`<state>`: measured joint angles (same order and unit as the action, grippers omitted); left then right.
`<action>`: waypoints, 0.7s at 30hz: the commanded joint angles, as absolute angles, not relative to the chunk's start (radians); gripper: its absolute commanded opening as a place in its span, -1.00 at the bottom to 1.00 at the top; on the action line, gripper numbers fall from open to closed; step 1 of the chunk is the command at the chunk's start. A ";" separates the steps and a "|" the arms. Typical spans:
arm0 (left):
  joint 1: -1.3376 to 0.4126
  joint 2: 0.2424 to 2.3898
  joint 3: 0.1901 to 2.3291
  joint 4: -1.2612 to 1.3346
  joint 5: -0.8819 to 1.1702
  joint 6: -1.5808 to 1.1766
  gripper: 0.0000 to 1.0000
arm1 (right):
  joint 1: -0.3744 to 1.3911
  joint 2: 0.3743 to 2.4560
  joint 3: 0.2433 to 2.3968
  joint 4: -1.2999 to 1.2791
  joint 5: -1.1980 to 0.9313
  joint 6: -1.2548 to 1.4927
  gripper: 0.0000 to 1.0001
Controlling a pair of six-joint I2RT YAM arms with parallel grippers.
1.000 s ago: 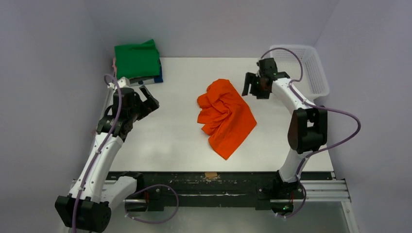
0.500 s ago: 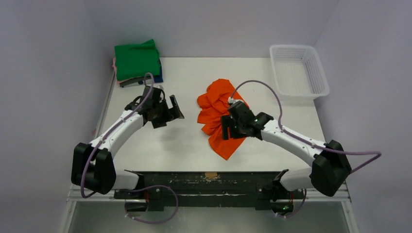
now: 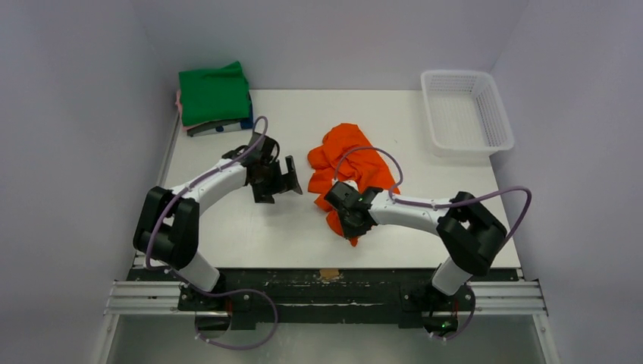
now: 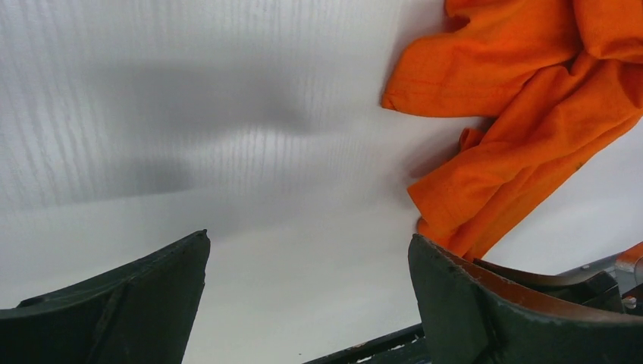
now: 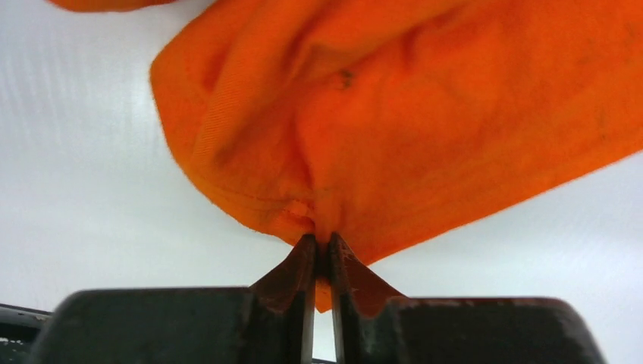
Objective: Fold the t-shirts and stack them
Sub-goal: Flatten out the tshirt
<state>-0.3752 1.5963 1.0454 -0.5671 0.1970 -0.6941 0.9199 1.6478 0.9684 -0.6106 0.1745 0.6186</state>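
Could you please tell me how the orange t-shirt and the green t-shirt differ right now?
The orange t-shirt lies crumpled; the green t-shirt is folded flat. The right gripper pinches the orange one's edge; nothing touches the green one. The orange sits in the middle of the table, the green at its far left corner. Both are plain, solid-coloured fabric.

Bare tabletop (image 3: 250, 227) lies open between the left end effector (image 4: 307, 241) and the crumpled orange t-shirt (image 3: 343, 144). The right arm (image 3: 417, 206) crosses the shirt's near side; folded t-shirts (image 3: 214, 95) and a white mesh basket (image 3: 466, 110) occupy the far corners.
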 commanded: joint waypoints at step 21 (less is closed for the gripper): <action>-0.565 1.978 1.403 -0.545 0.112 -0.740 0.55 | 0.502 1.157 0.867 -0.744 0.351 0.615 -1.00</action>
<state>-0.5652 1.9263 1.3159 -0.5488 0.1848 -0.7219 0.5156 1.1477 0.8616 -0.7242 0.3058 0.6415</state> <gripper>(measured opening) 0.794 0.008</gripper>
